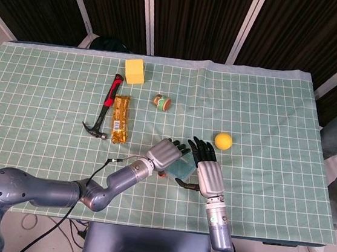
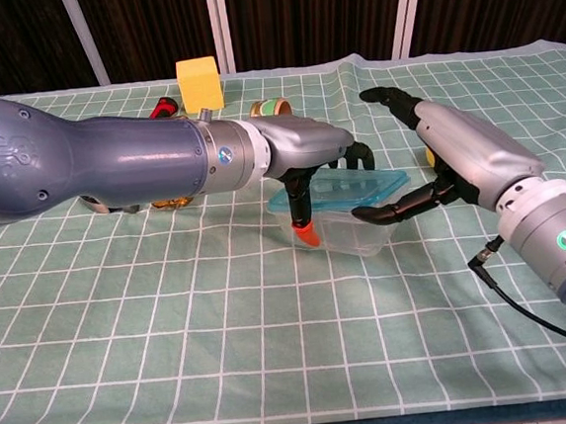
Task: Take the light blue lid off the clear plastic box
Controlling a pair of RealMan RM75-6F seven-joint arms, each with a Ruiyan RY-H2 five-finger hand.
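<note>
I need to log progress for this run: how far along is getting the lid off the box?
Done: both hands have reached the clear plastic box. In hand: the left hand grips the box from above at its left end, while the right hand has its thumb at the near edge of the light blue lid. Left: the lid sits on the box, so lifting it clear remains.

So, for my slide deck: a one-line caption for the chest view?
Left hand steadies the clear box while right hand reaches for its light blue lid.
</note>
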